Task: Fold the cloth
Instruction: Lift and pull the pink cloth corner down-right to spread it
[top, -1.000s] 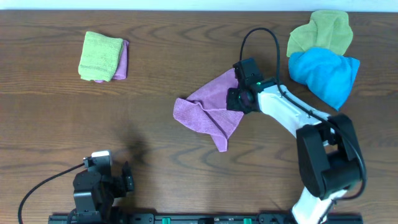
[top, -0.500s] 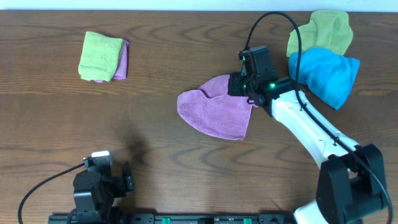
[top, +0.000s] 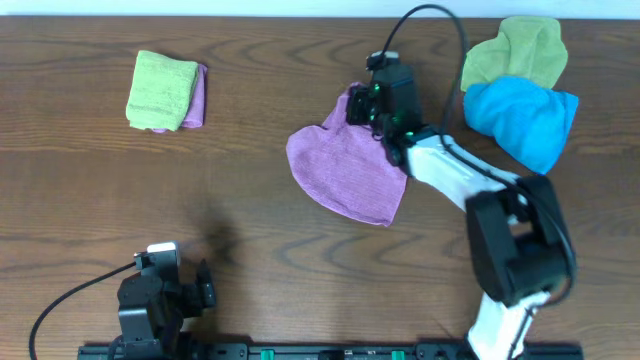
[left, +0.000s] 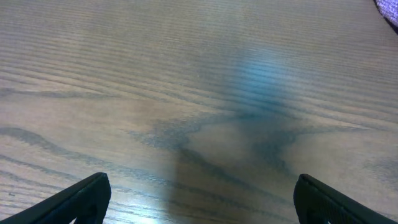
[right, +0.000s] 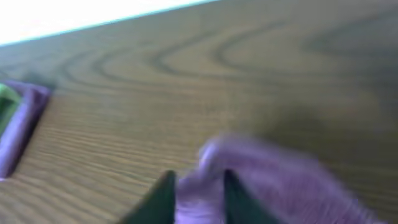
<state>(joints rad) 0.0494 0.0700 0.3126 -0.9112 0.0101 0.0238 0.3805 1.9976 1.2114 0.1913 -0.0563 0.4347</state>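
— What has changed since half a second ago?

— The right arm (top: 450, 175) has swung toward the far side of the table (top: 250, 200) and dragged the top corner of the purple cloth (top: 345, 170) with it. That corner now sits farther back and a little to the left. The cloth has spread out flatter than the crumpled shape it had a second ago.

— And where does the cloth lie now?

— Near the middle of the table, a bit right of centre, as one rounded sheet. Its far corner is lifted at the right gripper (top: 358, 103).

— What else is on the table?

— A bunched blue cloth (top: 520, 115) lies at the far right, with a rumpled green cloth (top: 515, 50) touching it behind. In the far left corner there is a folded green cloth (top: 158, 90), with a folded purple one (top: 197, 97) showing beside and under it.

— How do the right jaws stand?

— The wrist view is blurred, but the two dark fingers (right: 163, 198) seem to pinch a fold of the purple cloth between them.

— And the left gripper (top: 203, 285)?

— It is parked at the near left edge, well apart from every cloth. Its jaws are spread wide over bare wood, with nothing between them.
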